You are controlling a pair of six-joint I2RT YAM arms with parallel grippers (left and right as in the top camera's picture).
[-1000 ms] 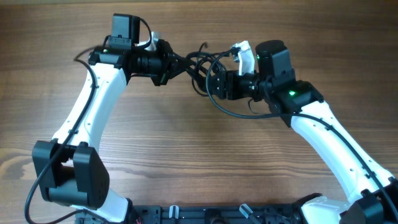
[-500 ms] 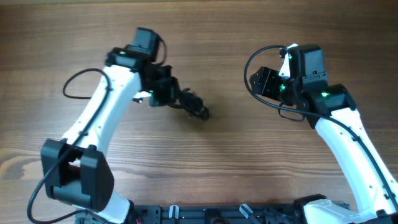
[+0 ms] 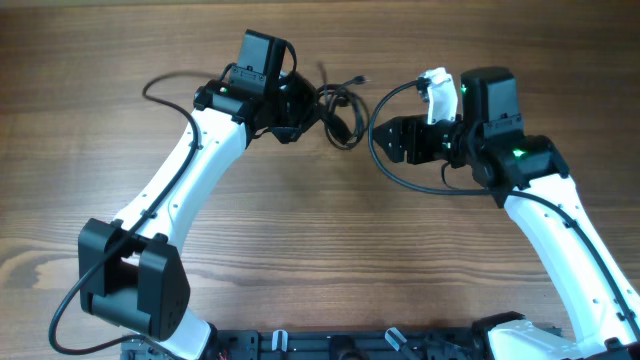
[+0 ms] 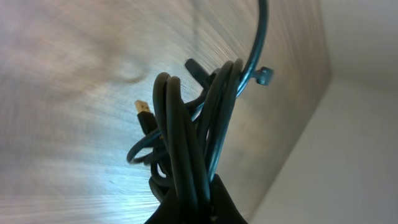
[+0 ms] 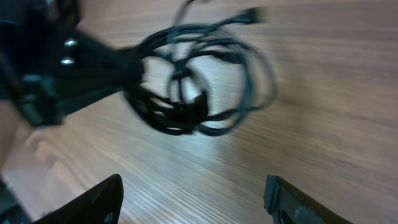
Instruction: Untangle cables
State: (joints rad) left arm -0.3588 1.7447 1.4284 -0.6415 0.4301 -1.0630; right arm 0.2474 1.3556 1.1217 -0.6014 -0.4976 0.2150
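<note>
Black cables point(image 5: 180, 115) — blurred, knot unreadable — pinched by left fingers point(image 4: 227, 208).

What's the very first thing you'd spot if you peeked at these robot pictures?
A messy tangle of black cables hangs above the far middle of the wooden table, pinched in the shut left gripper. The right gripper faces the tangle from the other side, open, empty and a little apart from it.

- The cables point(image 3: 338, 105) are showing plain black, and one plug tip point(image 4: 142, 112) is gleaming gold.
- The table point(image 3: 300, 230) is showing brown, streaky wood grain.
- The left arm point(image 3: 175, 185) and right arm point(image 3: 545, 215) are wearing white shells with black joints.
- A green light point(image 3: 517, 154) is glowing on the right arm.
</note>
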